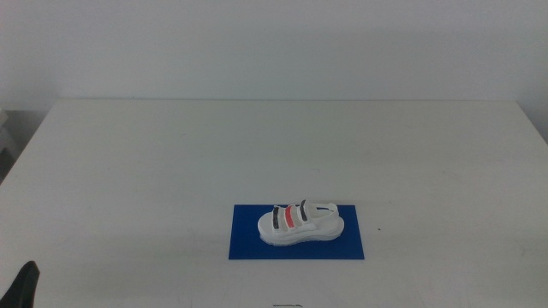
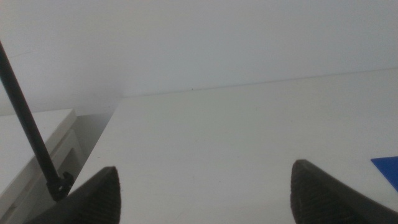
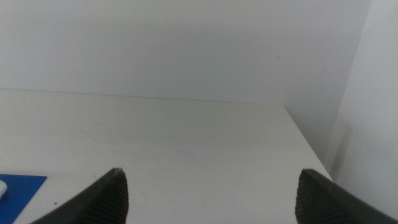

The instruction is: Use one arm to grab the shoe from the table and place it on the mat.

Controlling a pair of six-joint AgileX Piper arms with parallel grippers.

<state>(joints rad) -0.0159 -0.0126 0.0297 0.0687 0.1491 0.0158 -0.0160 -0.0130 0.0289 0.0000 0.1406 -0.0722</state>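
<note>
The small white thick-soled sandal [image 1: 301, 224], with two dark straps and one red strap between them, lies upright on its sole on the flat, thin, dark blue rectangular mat [image 1: 248, 241]. Its long axis runs across the middle view, side to side, in line with the mat's longer edges. The strapped part sits toward the left of that view and a thin white loop, apparently the heel strap, stands toward the right, so the shoe seems to point left, though the toe itself is too small to make out. The sandal rests a little right of the mat's middle, its sole wholly inside the blue outline, with bare mat showing on every side.

The mat lies flat on the large plain white tabletop [image 1: 171, 154], near the front edge and just right of centre.

Both arms are well apart from the shoe. The left gripper [image 2: 205, 196] hovers low over bare white table, its two dark jaws spread wide with nothing between them; a blue corner of the mat [image 2: 388, 169] shows beside one jaw. In the middle view only a dark tip [image 1: 26, 284] of it shows at the bottom-left corner. The right gripper [image 3: 211, 196] is held the same way, jaws wide apart and empty over the table, with a blue corner of the mat [image 3: 22, 190] and a sliver of white sole [image 3: 2, 186] at the frame's edge
</note>
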